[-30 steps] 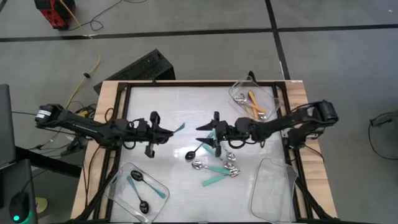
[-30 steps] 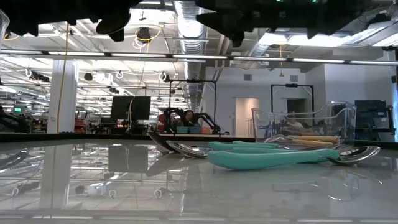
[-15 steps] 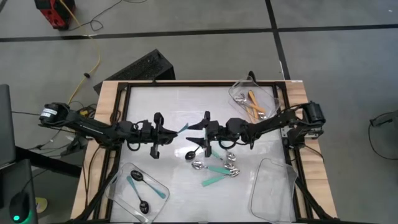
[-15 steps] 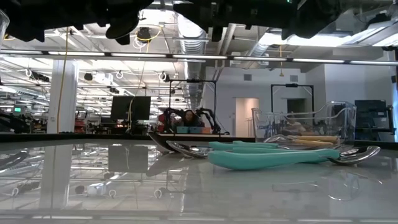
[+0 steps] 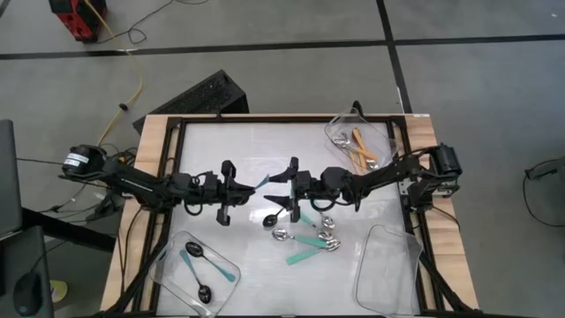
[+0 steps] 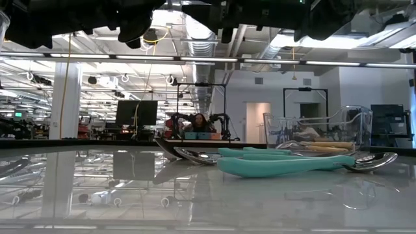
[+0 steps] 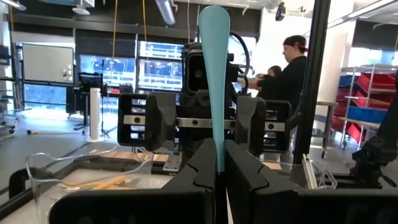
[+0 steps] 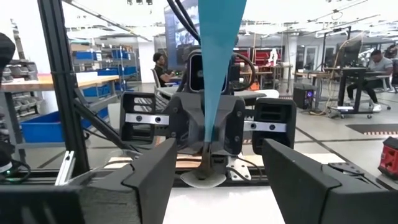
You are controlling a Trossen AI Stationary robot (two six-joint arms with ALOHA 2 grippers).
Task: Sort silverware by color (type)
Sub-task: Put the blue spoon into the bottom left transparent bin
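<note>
A blue-handled spoon (image 5: 257, 181) with a black bowl hangs above the table's middle, held by my left gripper (image 5: 237, 186). Its handle (image 7: 214, 74) slants up toward my right gripper (image 5: 284, 187). That gripper faces the left one with its fingers (image 8: 155, 180) wide open on either side of the handle's free end (image 8: 217, 43), touching nothing. Below on the table lie teal spoons (image 5: 309, 238) and a black-bowled spoon (image 5: 274, 219); they also show in the low view (image 6: 286, 164). My left gripper pinches the spoon's handle low down, near the bowl (image 7: 216, 163), between its two shut fingers. The fingers come about level from the table's left. The spoon is lifted clear, with the bowl (image 8: 202, 177) below the fingers and the handle slanting up past them.
A clear tray at the near left (image 5: 172, 256) holds blue-handled, black-bowled spoons (image 5: 199, 269). A tray at the far right (image 5: 340, 124) holds orange-handled spoons (image 5: 362, 150). Another clear tray (image 5: 388, 269) stands at the near right. A black frame (image 5: 265, 117) runs round the table.
My right gripper has moved toward the table's left, up to the spoon's free end, then kept still. My left gripper has carried the spoon a little toward the right, so the two grippers now stand close together.
</note>
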